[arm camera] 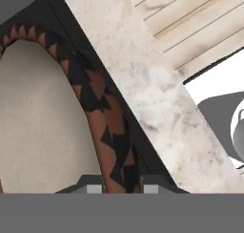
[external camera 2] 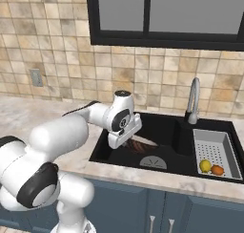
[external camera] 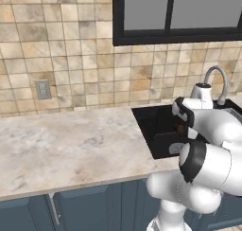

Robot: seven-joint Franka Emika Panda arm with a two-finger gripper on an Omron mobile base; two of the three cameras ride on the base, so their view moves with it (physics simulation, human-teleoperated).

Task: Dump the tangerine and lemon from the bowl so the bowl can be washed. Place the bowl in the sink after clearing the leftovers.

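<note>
Brown bowl (arm camera: 102,132) rim pinched in claw (arm camera: 122,186), hanging inside sink (external camera 2: 162,132) ready to drop. Lemon (external camera 2: 205,165) and tangerine (external camera 2: 217,170) dumped already, sitting in tray (external camera 2: 213,140) well off to claw's side.

No legible text or labels anywhere.

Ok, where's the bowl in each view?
Left base view: bowl, a brown sliver in the sink, behind the arm.
Right base view: bowl in the sink's left half.
Hand view: rim between the fingers.
Shared landmark: the sink's black wall.
</note>
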